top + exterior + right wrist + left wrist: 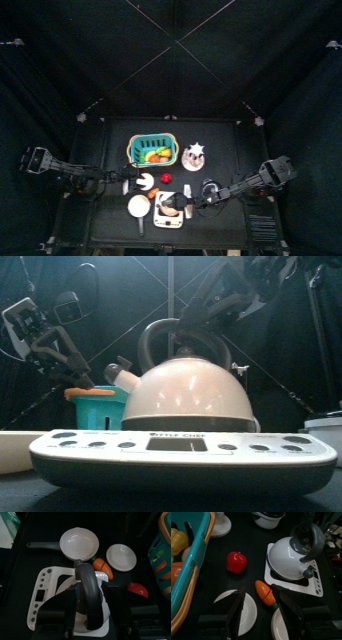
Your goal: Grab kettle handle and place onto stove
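Observation:
The kettle [187, 391], pale and rounded with a dark arched handle [87, 587], sits on the flat white stove [181, 453] at the table's front middle. It also shows in the top view [170, 204] and the left wrist view [291, 554]. My right gripper [91, 594] is over the kettle, its jaws open on either side of the handle with a small gap on each side. My left gripper [261, 597] is open and empty, hovering left of the stove [298, 584] above a white plate.
A teal basket [154, 150] of toy food and a round plate with a white star [197, 155] stand behind the stove. A red toy vegetable [236, 562], a white pan [79, 543] and a white plate [121, 557] lie left of the stove.

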Motion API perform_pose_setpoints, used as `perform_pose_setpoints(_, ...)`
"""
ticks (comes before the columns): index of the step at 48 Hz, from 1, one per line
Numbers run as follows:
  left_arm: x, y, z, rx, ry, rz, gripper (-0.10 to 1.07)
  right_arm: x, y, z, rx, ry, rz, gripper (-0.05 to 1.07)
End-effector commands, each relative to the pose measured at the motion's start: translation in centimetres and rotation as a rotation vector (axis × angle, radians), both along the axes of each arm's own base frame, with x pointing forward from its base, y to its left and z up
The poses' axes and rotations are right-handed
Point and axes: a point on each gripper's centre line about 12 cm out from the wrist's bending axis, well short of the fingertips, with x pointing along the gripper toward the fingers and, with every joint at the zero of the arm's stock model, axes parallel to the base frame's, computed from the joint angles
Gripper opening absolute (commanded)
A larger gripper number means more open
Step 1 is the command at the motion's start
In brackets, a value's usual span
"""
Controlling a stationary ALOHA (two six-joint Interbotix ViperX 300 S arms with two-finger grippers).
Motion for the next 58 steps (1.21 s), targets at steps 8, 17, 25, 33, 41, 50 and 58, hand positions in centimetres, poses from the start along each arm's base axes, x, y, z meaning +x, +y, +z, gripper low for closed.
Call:
perform_pose_setpoints(8, 0.3, 0.0, 0.4, -0.001, -0.015, 0.002, 0.84, -0.3, -0.2, 2.8, 0.023, -0.068, -0.005, 0.99)
perform_pose_setpoints(17, 0.3, 0.0, 0.5, -0.001, -0.017, 0.002, 0.84, -0.6, -0.1, 3.3, 0.02, -0.08, 0.004, 1.04)
perform_pose_setpoints(25, 0.3, 0.0, 0.5, -0.001, -0.017, 0.001, 0.84, -0.9, -0.2, 4.2, 0.002, -0.108, 0.021, 1.04)
perform_pose_setpoints(33, 0.2, 0.0, 0.4, -0.002, -0.012, 0.001, 0.84, -1.7, -0.3, 5.2, 0.0, -0.137, 0.031, 1.04)
perform_pose_setpoints(41, 0.2, -0.1, 0.4, -0.007, -0.015, 0.0, 0.84, -3.0, -0.7, 5.7, 0.006, -0.148, 0.031, 1.04)
perform_pose_setpoints(50, 0.8, -0.3, 0.3, -0.024, -0.004, 0.009, 0.85, -4.7, -1.7, 5.6, 0.007, -0.144, -0.011, 1.04)
perform_pose_setpoints(58, 2.5, -0.4, 0.1, 0.0, 0.015, -0.004, 0.86, -5.8, -2.5, 5.2, 0.007, -0.132, -0.048, 1.04)
